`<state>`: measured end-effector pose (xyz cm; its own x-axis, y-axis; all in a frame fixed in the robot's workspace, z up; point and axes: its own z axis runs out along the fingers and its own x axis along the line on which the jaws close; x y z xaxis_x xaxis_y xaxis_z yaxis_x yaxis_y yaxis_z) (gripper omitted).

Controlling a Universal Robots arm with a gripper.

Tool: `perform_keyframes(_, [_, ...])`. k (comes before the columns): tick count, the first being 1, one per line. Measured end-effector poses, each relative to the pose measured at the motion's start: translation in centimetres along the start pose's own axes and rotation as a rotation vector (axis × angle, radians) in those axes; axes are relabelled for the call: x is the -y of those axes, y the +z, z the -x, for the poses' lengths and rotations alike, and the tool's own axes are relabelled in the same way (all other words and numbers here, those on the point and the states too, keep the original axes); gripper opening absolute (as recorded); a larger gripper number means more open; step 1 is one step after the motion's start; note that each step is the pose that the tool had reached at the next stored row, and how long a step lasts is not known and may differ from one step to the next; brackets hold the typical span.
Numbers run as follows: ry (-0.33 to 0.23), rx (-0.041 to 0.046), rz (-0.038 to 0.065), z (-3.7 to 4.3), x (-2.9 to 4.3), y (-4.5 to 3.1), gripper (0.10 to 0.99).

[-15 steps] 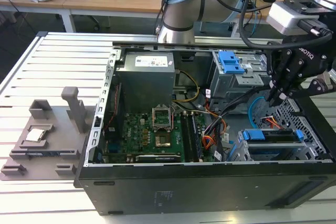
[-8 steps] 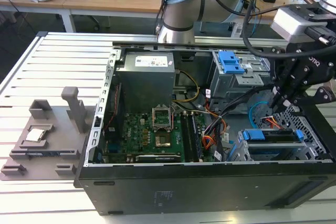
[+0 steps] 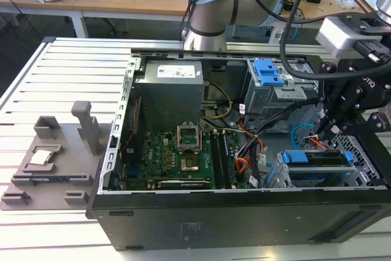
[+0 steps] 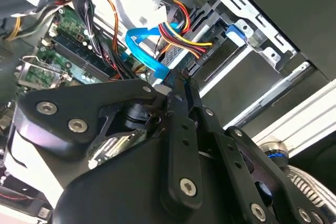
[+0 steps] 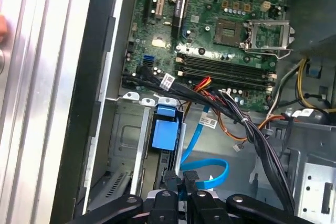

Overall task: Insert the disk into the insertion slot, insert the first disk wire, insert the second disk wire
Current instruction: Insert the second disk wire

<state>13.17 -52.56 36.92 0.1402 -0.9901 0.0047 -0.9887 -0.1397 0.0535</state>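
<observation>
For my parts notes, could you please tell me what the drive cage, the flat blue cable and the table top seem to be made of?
Drive cage: bare silver sheet metal, probably steel, judging by the punched holes and folded edges.
Blue cable: flexible glossy plastic jacket; it curves in a flat ribbon-like loop.
Table: likely matte extruded aluminium, given its pale grey parallel slats and grooves.

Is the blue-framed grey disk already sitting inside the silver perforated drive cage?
Yes, in the exterior view the blue-framed grey disk lies within the silver perforated drive cage.
</observation>
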Motion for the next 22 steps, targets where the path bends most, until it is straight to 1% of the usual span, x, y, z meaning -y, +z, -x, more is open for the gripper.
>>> perform_keyframes(2, [0.002,0.0006,0.000,-0.06,0.00,0.18,0.165])
perform_keyframes(6, [0.008,0.0009,0.000,-0.84,-0.08,0.60,0.165])
perform_keyframes(7, [0.019,0.0018,0.000,-0.98,-0.08,0.91,0.165])
perform_keyframes(8, [0.060,0.0038,0.000,-1.00,-0.07,1.37,0.165])
perform_keyframes(10, [0.074,0.0044,0.000,-1.01,0.05,1.61,0.165])
perform_keyframes(11, [0.076,0.0046,0.000,-1.05,0.30,1.80,0.165])
perform_keyframes(15, [0.085,0.0047,0.000,-1.06,0.40,2.53,0.165])
perform_keyframes(18, [0.085,0.0054,0.000,-1.10,0.69,2.60,0.165])
perform_keyframes(20, [0.085,0.0053,0.000,-1.12,0.69,2.72,0.165])
perform_keyframes(22, [0.085,0.0045,0.000,-1.12,0.57,3.05,0.165])
